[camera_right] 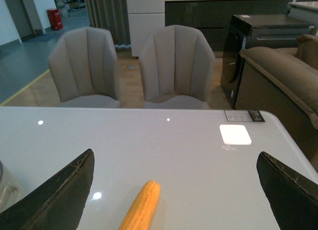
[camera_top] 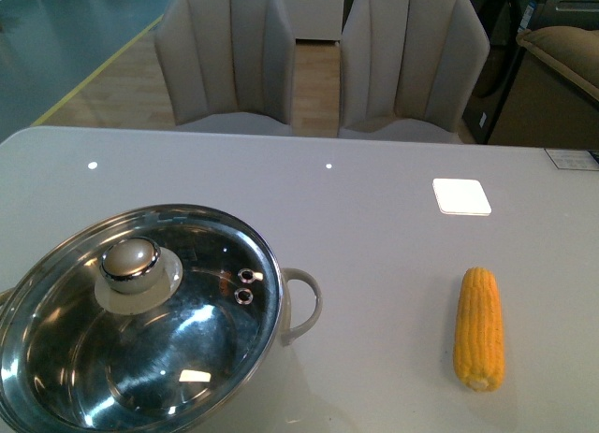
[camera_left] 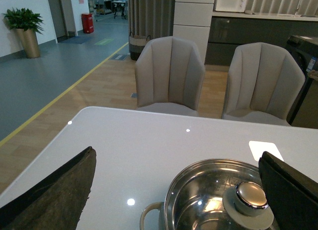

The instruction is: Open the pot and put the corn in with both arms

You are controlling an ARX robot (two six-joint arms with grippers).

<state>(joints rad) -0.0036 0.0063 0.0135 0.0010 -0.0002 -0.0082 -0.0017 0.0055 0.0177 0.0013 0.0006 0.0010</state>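
The shiny steel pot (camera_top: 56,358) sits at the near left of the white table, its glass lid on and the round metal knob (camera_top: 131,262) upright; a pale looped handle (camera_top: 304,307) sticks out to the right. The yellow-orange corn (camera_top: 478,327) lies flat at the near right, apart from the pot. Neither arm shows in the front view. My left gripper (camera_left: 179,190) is open, held above and short of the pot (camera_left: 198,200), with the knob (camera_left: 251,196) near one finger. My right gripper (camera_right: 176,190) is open above the table, the corn (camera_right: 141,206) lying between its fingers' lines.
Two beige chairs (camera_top: 225,59) (camera_top: 412,64) stand behind the table's far edge. A bright square patch of light (camera_top: 461,195) lies on the table at the back right. A brown sofa (camera_right: 283,86) and a dark cabinet (camera_right: 258,36) stand to the right of the table.
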